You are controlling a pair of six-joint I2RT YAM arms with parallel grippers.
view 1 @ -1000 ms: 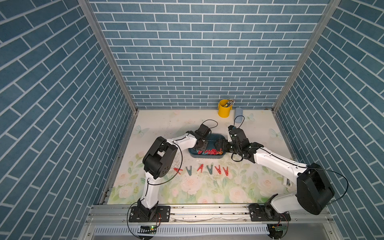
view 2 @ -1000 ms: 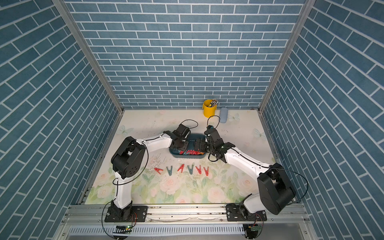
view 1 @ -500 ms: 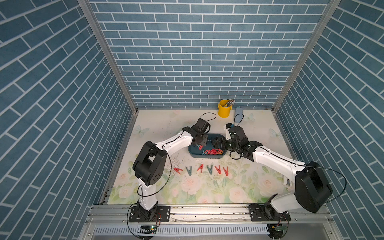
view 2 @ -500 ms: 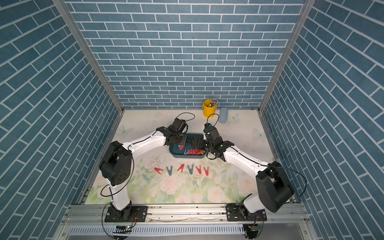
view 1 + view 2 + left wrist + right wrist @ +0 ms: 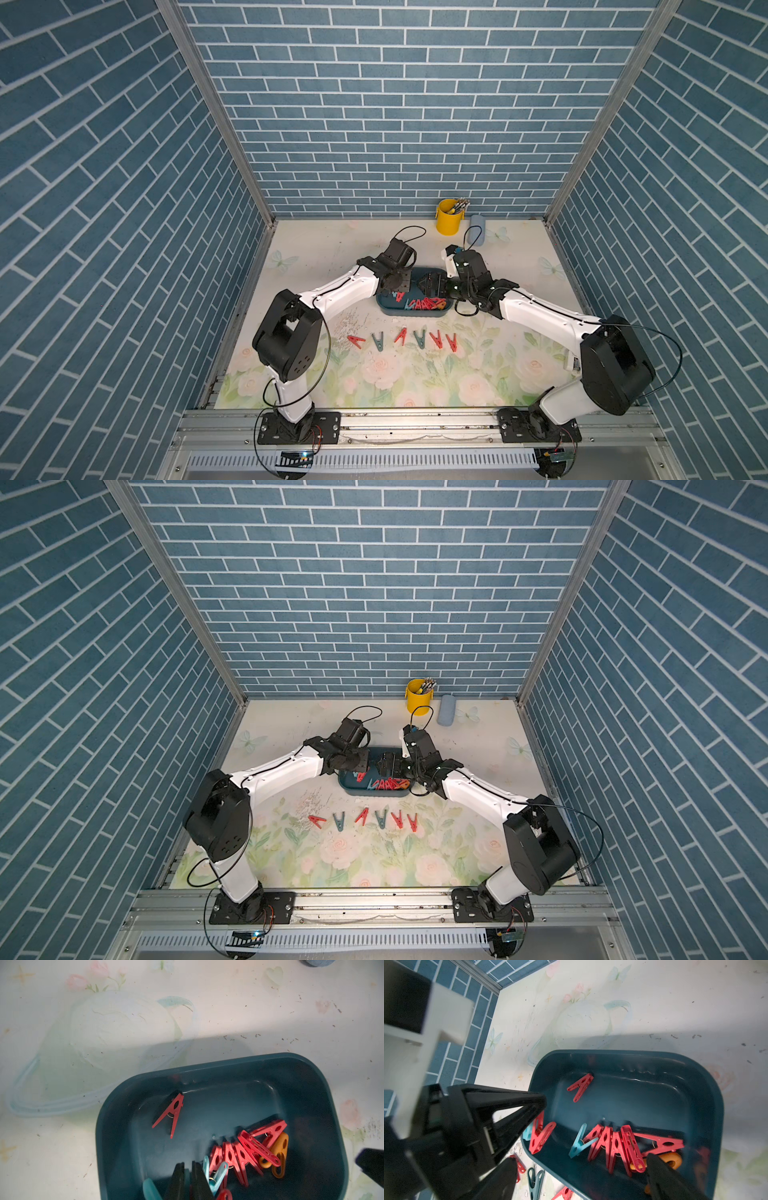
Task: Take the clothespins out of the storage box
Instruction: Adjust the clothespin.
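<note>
Left tool (image 5: 187, 1167) is clenching a teal clothespin (image 5: 150, 1189) at the 9 o'clock end of the storage box (image 5: 411, 312). We are seeing the right tool (image 5: 430, 286) hanging released over the piled clothespins (image 5: 428, 304) toward 3 o'clock. At the box's 6 o'clock, a row of six clothespins (image 5: 401, 338) is lying on the counter (image 5: 332, 257).

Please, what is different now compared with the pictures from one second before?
The left arm's elbow swung outward, toward the left wall. The left tool, shut, stayed over the left end of the storage box. The right tool, open, moved slightly toward the middle of the box. Nothing was visibly taken hold of or let go. Unchanged: the box and the six clothespins in a row on the table.
</note>
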